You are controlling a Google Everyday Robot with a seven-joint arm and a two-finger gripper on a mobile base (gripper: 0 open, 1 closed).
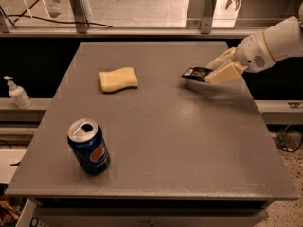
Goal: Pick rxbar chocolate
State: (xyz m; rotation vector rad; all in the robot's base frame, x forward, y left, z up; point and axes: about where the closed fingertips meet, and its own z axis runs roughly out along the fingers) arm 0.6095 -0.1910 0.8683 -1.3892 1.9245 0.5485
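The rxbar chocolate (194,73) is a small flat black bar at the right of the grey table (156,126). It sticks out to the left from between the cream fingers (226,73) of my gripper (214,70), tilted and lifted a little above the table top. The gripper is shut on the bar's right end. The white arm comes in from the right edge of the view.
A yellow sponge (118,79) lies at the table's middle left. A blue soda can (88,146) stands open near the front left corner. A white pump bottle (17,92) stands on a ledge left of the table. Metal rails run behind the table.
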